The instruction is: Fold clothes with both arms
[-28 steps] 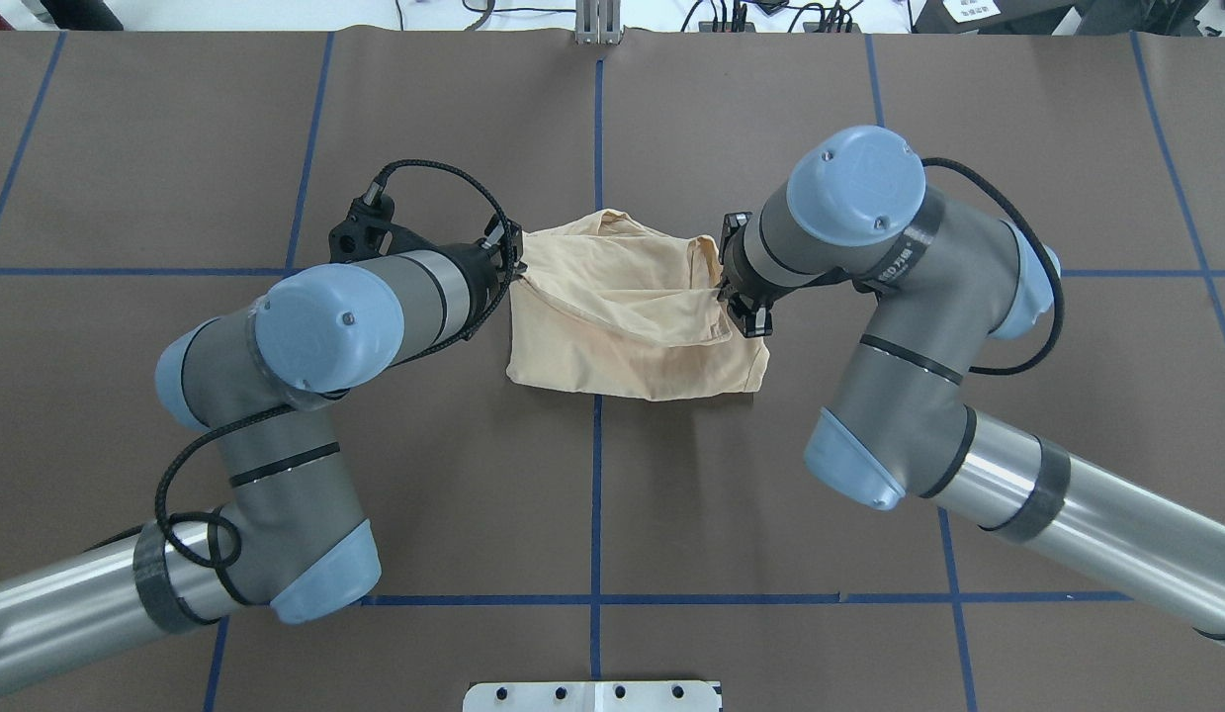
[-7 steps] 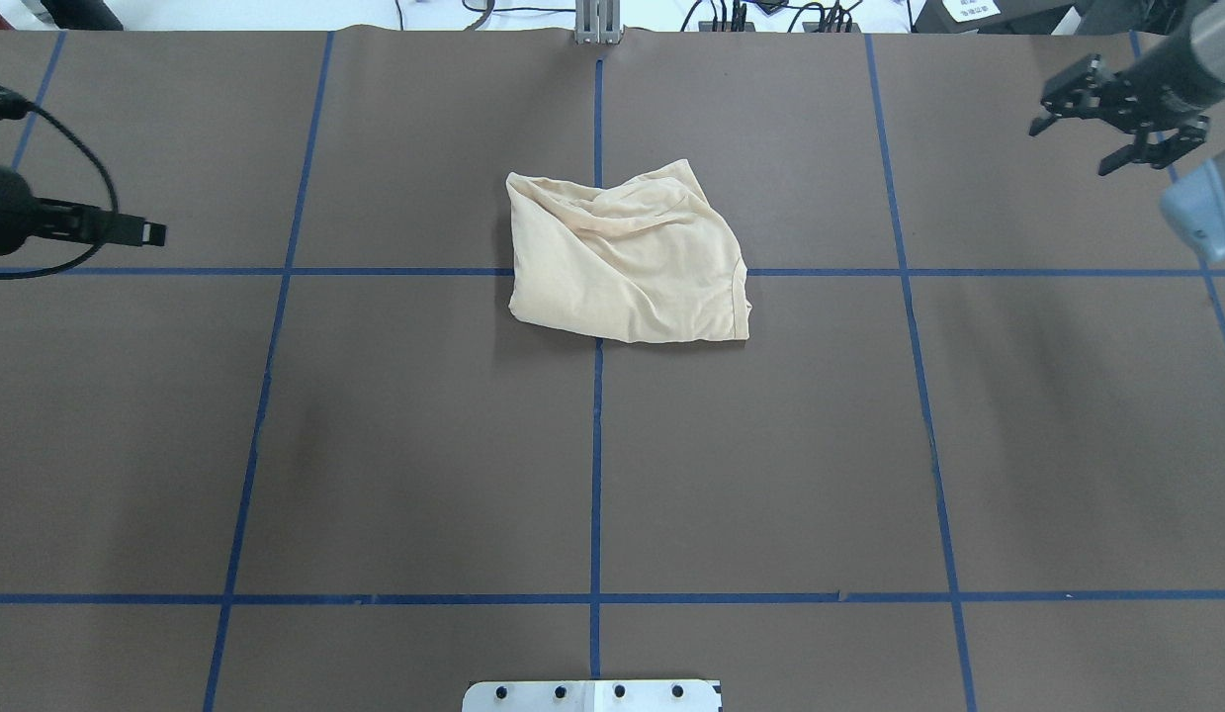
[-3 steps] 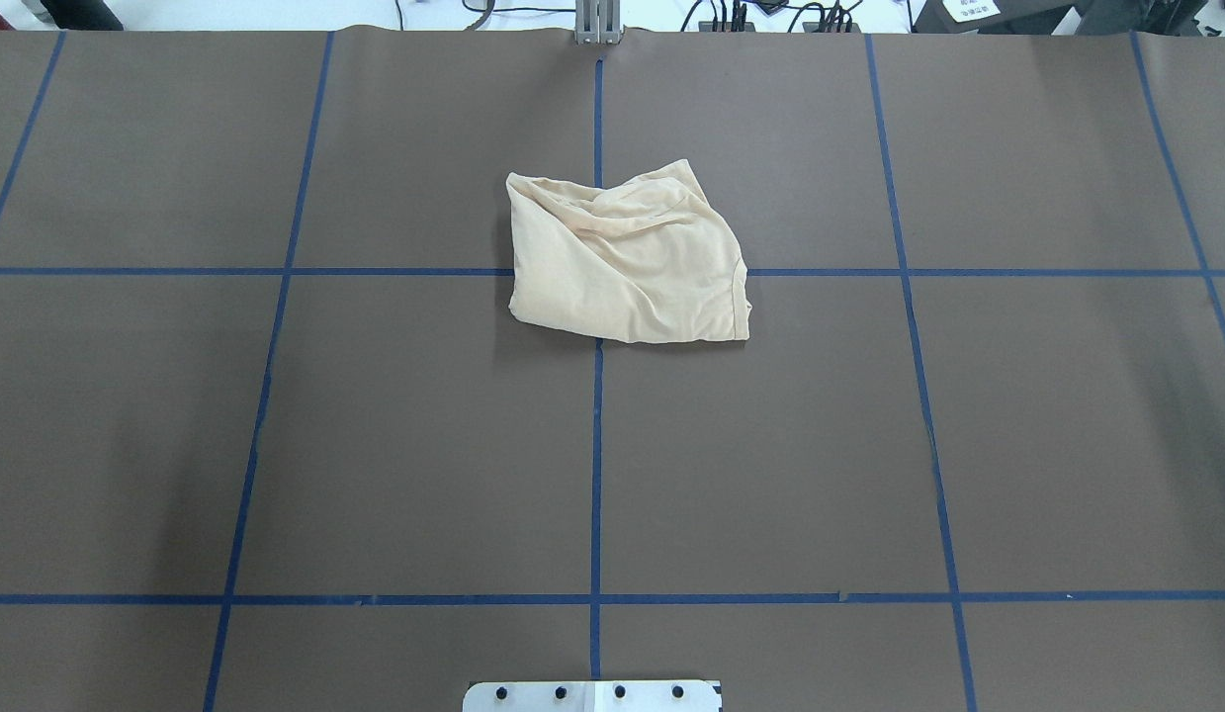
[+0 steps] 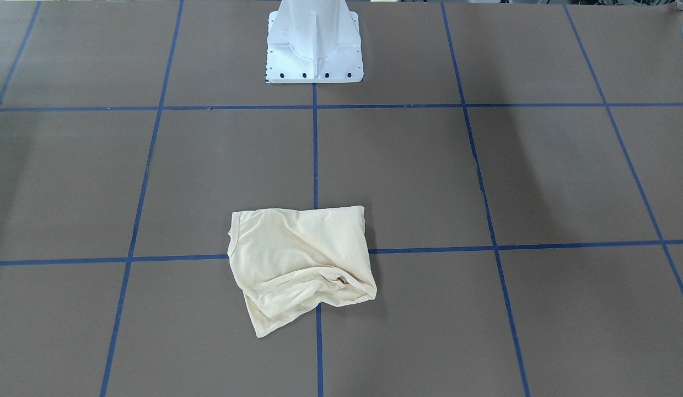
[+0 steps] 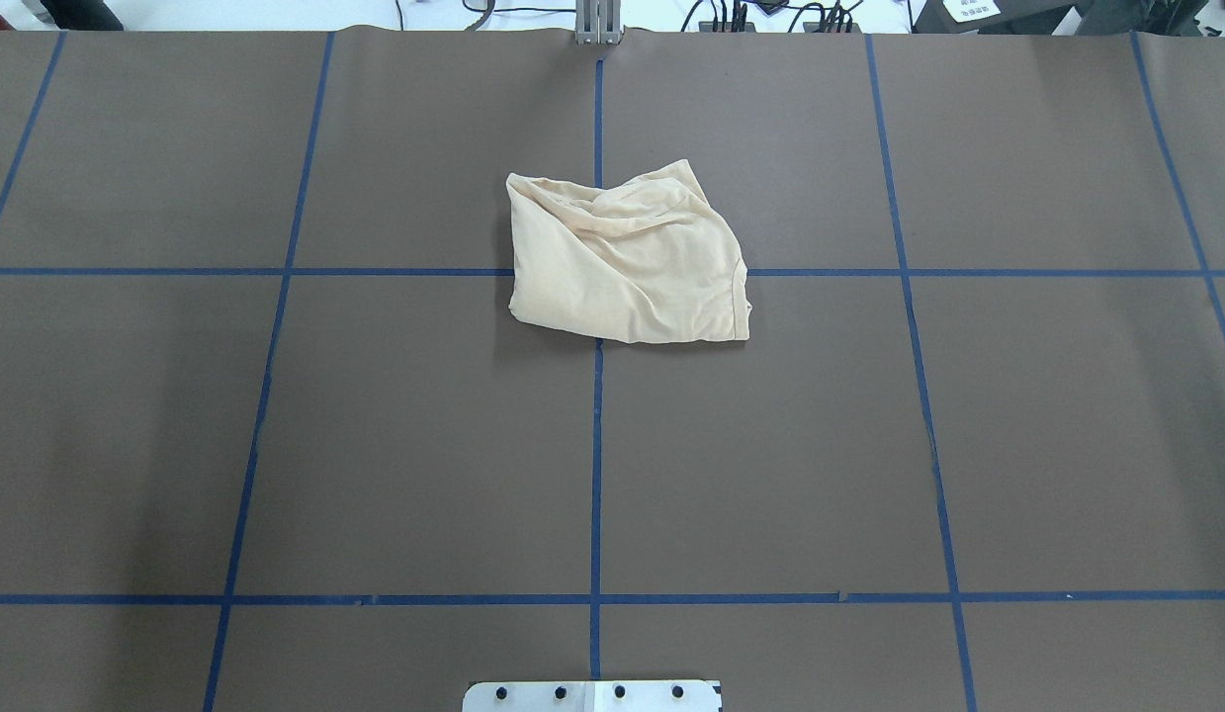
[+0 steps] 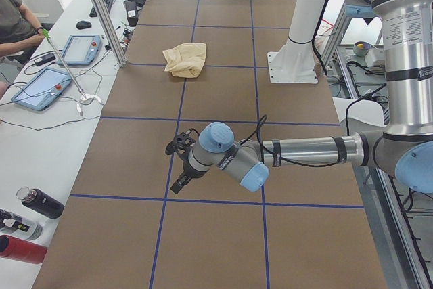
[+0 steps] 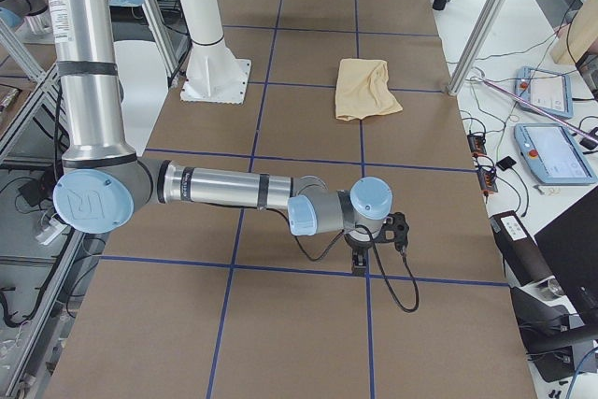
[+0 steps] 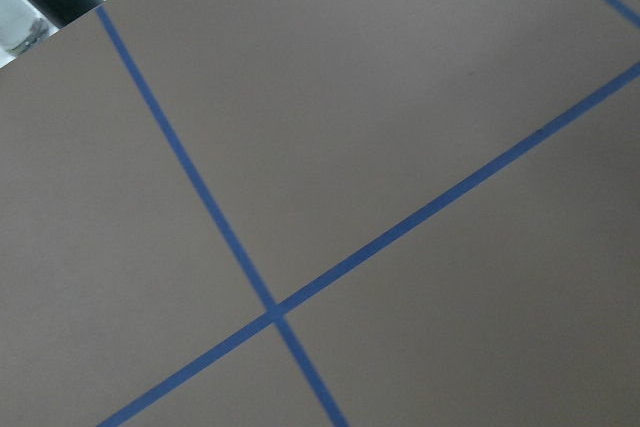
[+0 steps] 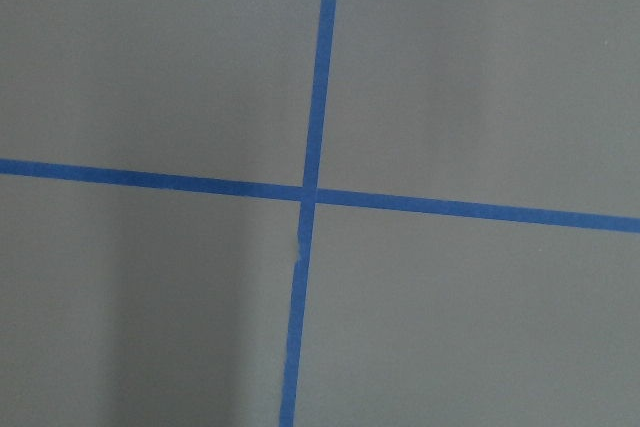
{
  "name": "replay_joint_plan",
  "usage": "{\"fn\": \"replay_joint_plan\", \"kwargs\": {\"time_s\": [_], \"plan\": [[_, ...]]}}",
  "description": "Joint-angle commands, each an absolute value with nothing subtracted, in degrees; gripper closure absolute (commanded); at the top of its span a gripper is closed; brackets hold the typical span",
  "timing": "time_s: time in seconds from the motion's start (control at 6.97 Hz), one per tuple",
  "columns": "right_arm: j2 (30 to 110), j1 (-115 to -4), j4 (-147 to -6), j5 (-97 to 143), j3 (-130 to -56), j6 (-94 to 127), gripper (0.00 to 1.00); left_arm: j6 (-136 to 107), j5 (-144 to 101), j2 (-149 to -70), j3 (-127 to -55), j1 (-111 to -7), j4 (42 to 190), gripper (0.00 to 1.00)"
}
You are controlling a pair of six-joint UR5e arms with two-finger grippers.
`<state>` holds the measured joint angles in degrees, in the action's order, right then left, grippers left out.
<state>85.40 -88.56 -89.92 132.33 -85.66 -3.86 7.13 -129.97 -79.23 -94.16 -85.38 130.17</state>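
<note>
My left gripper (image 6: 183, 179) and right gripper (image 7: 359, 261) show only from the table's ends, too small to tell whether they stand parted or closed. The folded shirt (image 5: 627, 262) hides its inner layers; the top edge crops my pedestal (image 4: 313, 44).

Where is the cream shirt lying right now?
In the overhead view the folded T-shirt lies mid-table over a crossing of blue tape lines, straight out from the white pedestal base.
</note>
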Motion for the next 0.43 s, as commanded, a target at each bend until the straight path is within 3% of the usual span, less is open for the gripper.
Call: {"fn": "replay_joint_plan", "kwargs": {"time_s": [0.0, 0.29], "plan": [[85.61, -89.38, -95.26, 132.01, -89.99, -4.32, 0.0, 6.95, -133.93, -79.97, -94.48, -86.74, 122.83, 0.0], [85.6, -89.21, -98.59, 133.93, -94.54, 2.32, 0.0, 6.86, -134.38, -82.0, -95.62, -87.19, 115.07, 0.0]]}}
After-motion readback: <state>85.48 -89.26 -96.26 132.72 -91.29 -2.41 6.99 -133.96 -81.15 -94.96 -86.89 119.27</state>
